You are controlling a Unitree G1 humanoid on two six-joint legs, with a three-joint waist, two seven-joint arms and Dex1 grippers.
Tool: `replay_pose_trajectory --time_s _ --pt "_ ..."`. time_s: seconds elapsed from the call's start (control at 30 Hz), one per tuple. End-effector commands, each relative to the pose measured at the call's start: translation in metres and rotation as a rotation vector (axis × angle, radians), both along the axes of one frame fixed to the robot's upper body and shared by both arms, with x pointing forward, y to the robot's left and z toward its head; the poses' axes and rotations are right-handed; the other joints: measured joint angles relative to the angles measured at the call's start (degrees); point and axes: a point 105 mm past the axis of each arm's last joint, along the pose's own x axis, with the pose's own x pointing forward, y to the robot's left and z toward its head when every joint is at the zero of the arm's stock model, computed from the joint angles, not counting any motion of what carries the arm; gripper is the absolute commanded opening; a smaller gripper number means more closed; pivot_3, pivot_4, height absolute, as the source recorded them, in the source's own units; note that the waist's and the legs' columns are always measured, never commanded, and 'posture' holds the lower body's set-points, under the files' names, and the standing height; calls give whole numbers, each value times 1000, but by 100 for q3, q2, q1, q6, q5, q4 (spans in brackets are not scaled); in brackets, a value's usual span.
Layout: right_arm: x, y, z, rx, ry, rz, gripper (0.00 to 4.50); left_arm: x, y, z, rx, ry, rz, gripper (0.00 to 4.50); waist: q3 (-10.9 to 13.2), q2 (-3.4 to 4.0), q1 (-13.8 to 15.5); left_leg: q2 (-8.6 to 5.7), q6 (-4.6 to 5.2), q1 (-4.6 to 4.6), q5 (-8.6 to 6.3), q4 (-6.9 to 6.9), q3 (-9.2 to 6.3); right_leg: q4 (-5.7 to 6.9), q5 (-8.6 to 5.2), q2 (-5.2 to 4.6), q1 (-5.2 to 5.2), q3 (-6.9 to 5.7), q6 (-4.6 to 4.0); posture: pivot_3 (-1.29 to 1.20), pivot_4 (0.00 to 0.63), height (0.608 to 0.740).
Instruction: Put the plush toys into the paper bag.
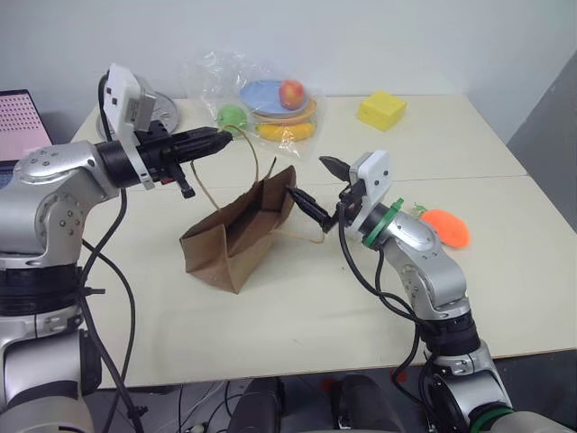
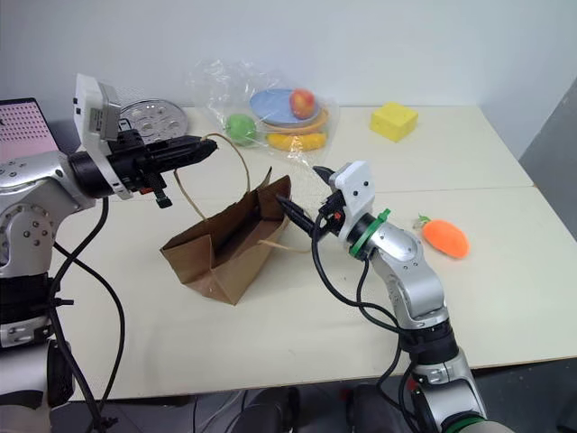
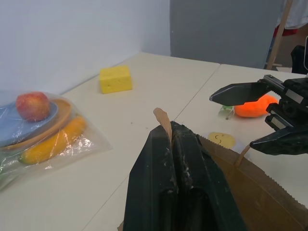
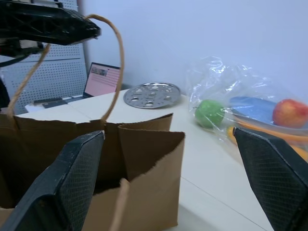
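The brown paper bag (image 1: pixel 236 242) sits mid-table with its mouth held up and open. My left gripper (image 1: pixel 225 140) is shut on one of its twine handles (image 1: pixel 253 155), which it holds raised. My right gripper (image 1: pixel 306 177) hangs open and empty just over the bag's right rim. The egg plush's yellow face (image 3: pixel 222 139), with white around it, peeks over the bag's rim in the left wrist view. Whether it lies inside I cannot tell. The orange carrot plush (image 1: pixel 445 227) lies on the table to the right of my right arm.
A clear plastic bag (image 1: pixel 270 104) of toy fruit and plates sits at the back, with a yellow block (image 1: pixel 380 110) to its right. A round metal plate (image 2: pixel 153 117) and a laptop (image 1: pixel 22 122) are at the far left. The bag's other handle (image 1: pixel 302 236) sticks out toward my right gripper.
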Motion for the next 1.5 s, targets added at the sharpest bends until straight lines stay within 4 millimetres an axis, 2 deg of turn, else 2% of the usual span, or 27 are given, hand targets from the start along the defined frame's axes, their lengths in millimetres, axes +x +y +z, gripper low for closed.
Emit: replay_pose_trajectory --time_s 0.03,0.13,0.2,0.23,0.3,0.43,0.57,0.77,0.87,0.93,1.03,1.17,1.23,1.33,1.4,1.5 --pt "5 -30 35 123 -87 -101 4484 -5 6 19 23 -67 9 0 0 0 1 0 0 0 0 0 0 0 0 0 0 -1 0 0 150 740" --pt "19 -60 39 184 -60 -236 4484 -5 8 23 22 -78 16 0 0 -1 4 0 0 0 0 0 1 -1 0 -1 1 0 0 0 150 740" --pt "24 -69 37 188 -45 -283 4484 -5 9 26 18 -87 22 0 0 -1 7 0 0 0 0 0 0 0 0 -1 1 -1 0 0 150 740" --pt "26 -71 30 149 -38 -297 4484 -4 14 32 25 -103 37 0 0 0 5 0 0 1 0 0 -1 1 0 -1 1 -1 0 0 150 740" --pt "28 -73 15 79 -31 -310 4484 -3 28 49 42 -138 73 0 2 -4 4 0 0 0 0 -1 0 1 0 0 0 -2 0 0 150 740" --pt "29 -69 5 57 -11 -301 4484 0 46 70 112 -182 106 0 5 -6 -21 0 1 0 0 -12 10 -2 0 1 -4 2 0 0 150 740" --pt "28 -64 0 48 -3 -290 4484 6 46 82 182 -199 77 0 5 -6 -5 0 1 1 1 -19 11 -3 -1 2 -4 -1 1 0 150 740" --pt "30 -59 2 39 -10 -291 4484 12 -6 36 195 -82 -147 0 5 -6 25 -2 7 -5 4 -16 9 -7 -1 -1 1 2 1 0 150 740" --pt "26 -52 3 26 0 -263 4484 2 -36 11 147 -19 -250 0 5 -6 5 -2 8 -12 5 -15 9 -12 0 -2 -2 5 0 0 150 740" --pt "22 -47 2 8 13 -230 4484 -6 -46 4 122 7 -283 0 5 -6 -22 -2 8 -19 5 -15 8 -13 0 -2 -7 4 0 0 150 740" --pt "11 -35 -6 -49 60 -138 4484 -12 -50 2 79 36 -283 0 5 -6 -32 1 8 -20 5 -17 6 -3 0 0 -14 0 0 0 150 740" --pt "-4 -16 -23 -122 145 -11 4484 -13 -46 -3 77 58 -256 0 5 -6 -25 1 8 -4 5 -22 4 9 0 0 -7 -2 0 0 150 740" --pt "-5 -13 -32 -159 165 -2 4484 -13 -43 -3 69 62 -239 0 5 -6 -13 1 8 -3 5 -21 4 8 -1 0 -5 -2 0 0 150 740" --pt "8 -28 -40 -209 164 -120 4484 -15 -37 -5 70 67 -212 0 5 -6 -4 -1 11 -6 7 -8 7 5 -1 -1 -3 1 0 0 150 740" --pt "17 -44 -42 -229 163 -219 4484 -16 -35 -6 66 70 -199 0 5 -6 0 -2 12 -6 8 2 8 5 -1 -2 0 3 0 0 150 740" --pt "20 -65 -54 -278 186 -329 4484 -19 -33 -7 62 69 -186 0 5 -6 28 -2 12 -6 8 8 7 6 -1 -3 1 3 0 0 150 740"
